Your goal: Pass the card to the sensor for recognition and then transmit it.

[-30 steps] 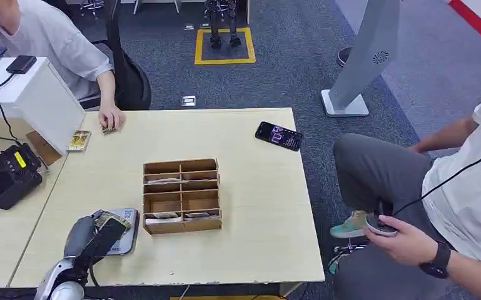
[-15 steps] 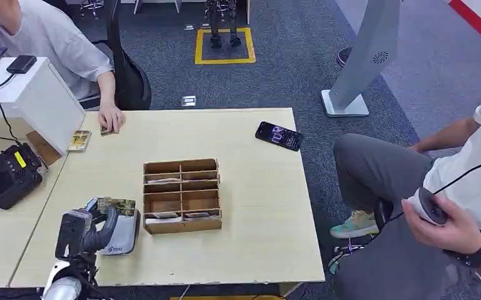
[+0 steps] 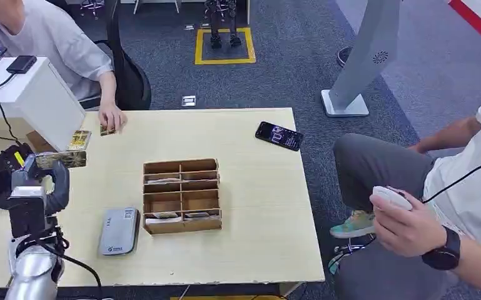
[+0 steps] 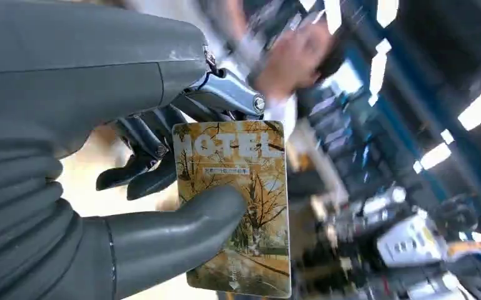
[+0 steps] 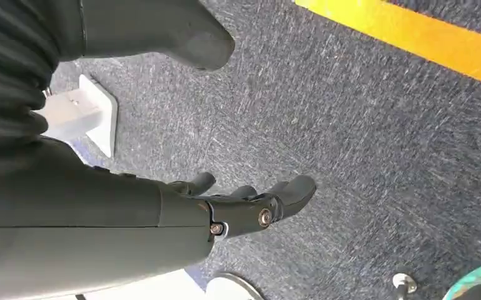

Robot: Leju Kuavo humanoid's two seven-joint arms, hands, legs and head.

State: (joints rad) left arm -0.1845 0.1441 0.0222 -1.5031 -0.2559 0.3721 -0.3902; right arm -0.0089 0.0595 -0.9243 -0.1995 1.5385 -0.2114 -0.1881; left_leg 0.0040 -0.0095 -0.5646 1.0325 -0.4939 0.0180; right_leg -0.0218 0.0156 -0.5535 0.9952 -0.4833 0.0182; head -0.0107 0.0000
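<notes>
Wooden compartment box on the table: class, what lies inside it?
The wooden box holds flat cards in its front two compartments and a thin card further back. Its partitions hide the other compartment floors, so more cards cannot be ruled out.

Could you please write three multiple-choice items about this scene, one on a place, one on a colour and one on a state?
1. Where does the grey card reader lie?
A. on the table, beside the wooden box
B. inside the wooden box
C. on the floor

2. What colour is the phone on the table?
A. white
B. black
C. red

3. What is the left hand doing?
A. resting flat on the table
B. holding a card
C. pressing the phone

Answers:
1. A: the head view shows it flat on the table, next to the box's side.
2. B: its body is dark, with a lit screen.
3. B: the left wrist view shows the thumb pressing the card marked HOTEL against the fingers.
</notes>
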